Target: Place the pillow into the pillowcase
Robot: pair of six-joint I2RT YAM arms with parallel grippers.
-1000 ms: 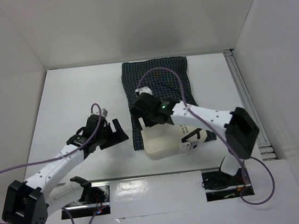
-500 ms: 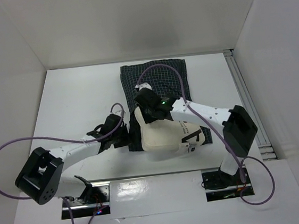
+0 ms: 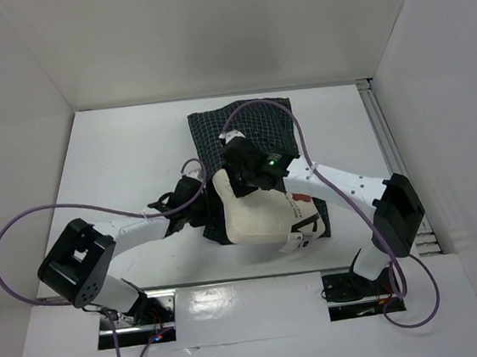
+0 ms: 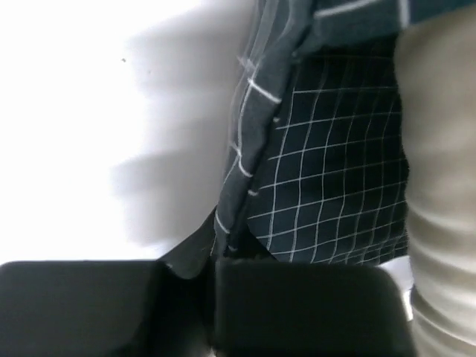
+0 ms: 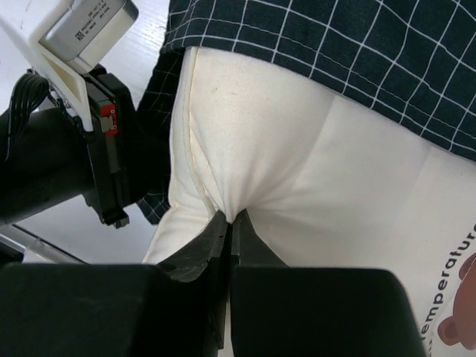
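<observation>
The cream-white pillow (image 3: 260, 216) lies at the middle of the table, its far end at the mouth of the dark checked pillowcase (image 3: 254, 124), which spreads behind it and partly under it. My right gripper (image 3: 241, 187) is shut on a pinch of the pillow's cover near its far left corner; in the right wrist view the pillow (image 5: 320, 193) puckers into the gripper (image 5: 232, 217), with the pillowcase (image 5: 357, 44) draped over its far edge. My left gripper (image 3: 201, 214) is shut on the pillowcase's left edge; in the left wrist view the pillowcase (image 4: 327, 171) folds down into the gripper (image 4: 212, 256), beside the pillow (image 4: 439, 186).
White walls close in the table (image 3: 117, 157) at the back and both sides. A metal rail (image 3: 395, 162) runs along the right edge. Purple cables (image 3: 21, 223) loop over both arms. The left arm's wrist (image 5: 89, 33) sits close beside the right gripper.
My left arm has swung right to the pillowcase's left edge and shut on it. My right gripper has shut on the pillow; the pillowcase has bunched.
</observation>
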